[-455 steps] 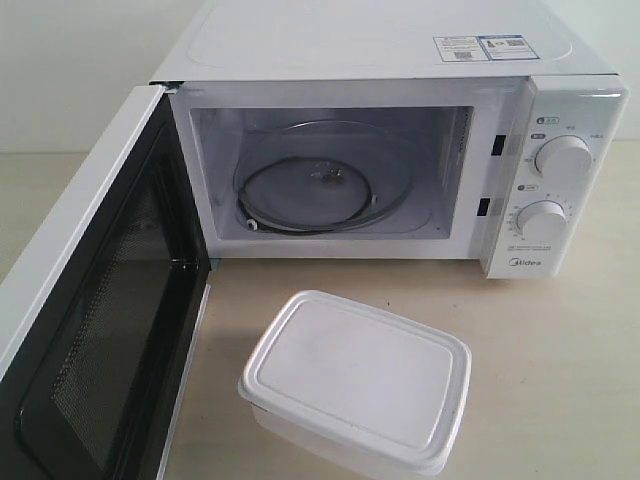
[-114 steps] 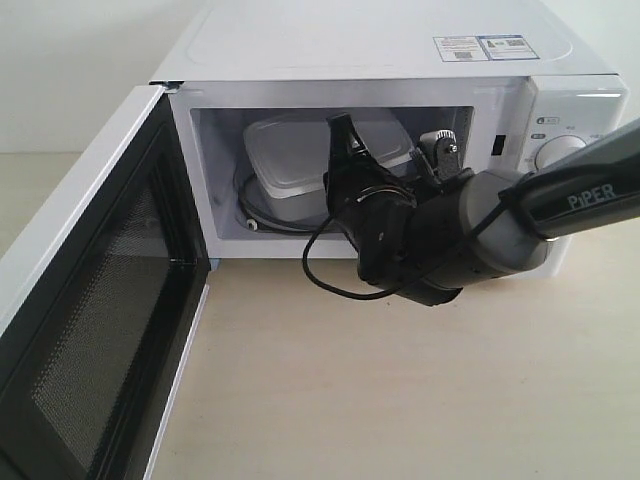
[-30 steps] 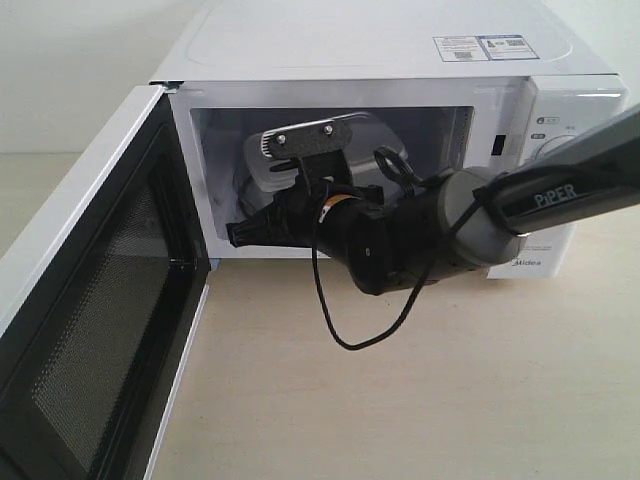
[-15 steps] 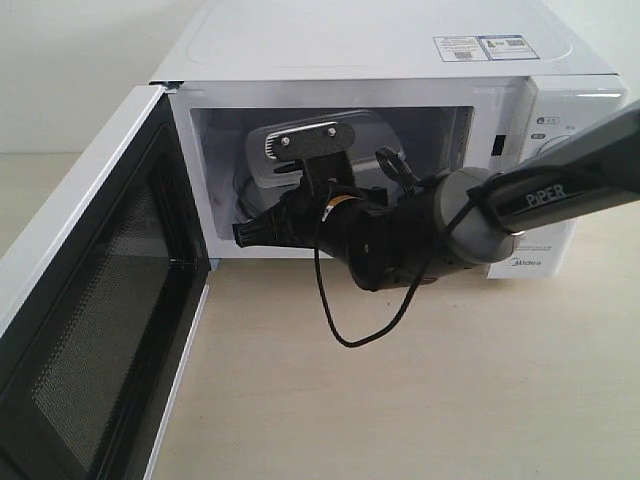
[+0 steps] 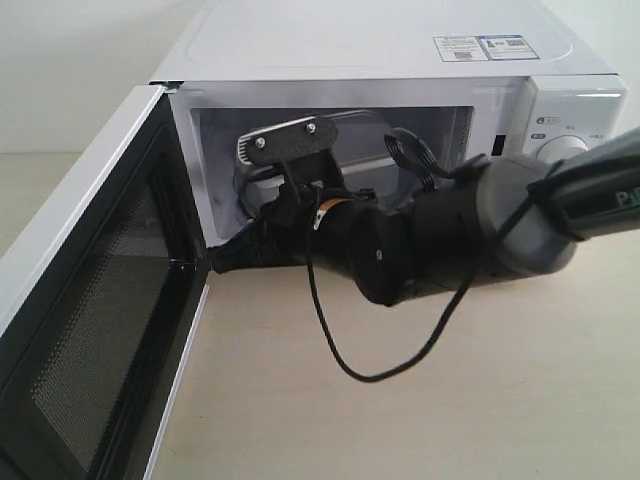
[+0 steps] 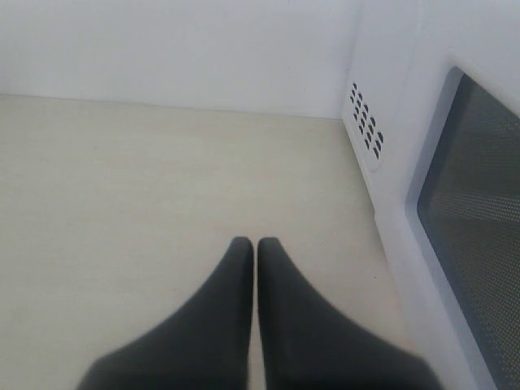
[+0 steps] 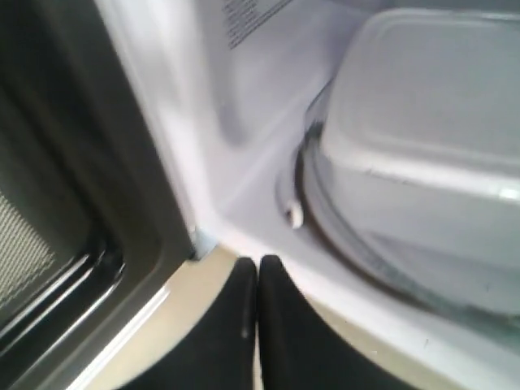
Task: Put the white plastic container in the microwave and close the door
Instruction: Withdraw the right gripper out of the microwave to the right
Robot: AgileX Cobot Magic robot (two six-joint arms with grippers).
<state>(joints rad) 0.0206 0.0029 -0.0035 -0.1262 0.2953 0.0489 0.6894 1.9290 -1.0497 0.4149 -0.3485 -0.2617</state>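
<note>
This looks like a robot test bench set up as a kitchen corner. A white household microwave [image 5: 380, 45] with two round dials stands on a pale wood-grain worktop [image 5: 500, 400] against a plain white wall [image 5: 70, 70]. A black and grey robot arm [image 5: 500, 215], trailing a loose black cable [image 5: 372, 379], reaches across its front. The left wrist view shows the same worktop and wall.

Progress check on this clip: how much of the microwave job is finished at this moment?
Done: the white plastic container sits on the turntable inside the microwave. In hand: the right gripper, shut and empty, is at the cavity's front edge near the hinge. Left: the door stands wide open and needs closing.
</note>
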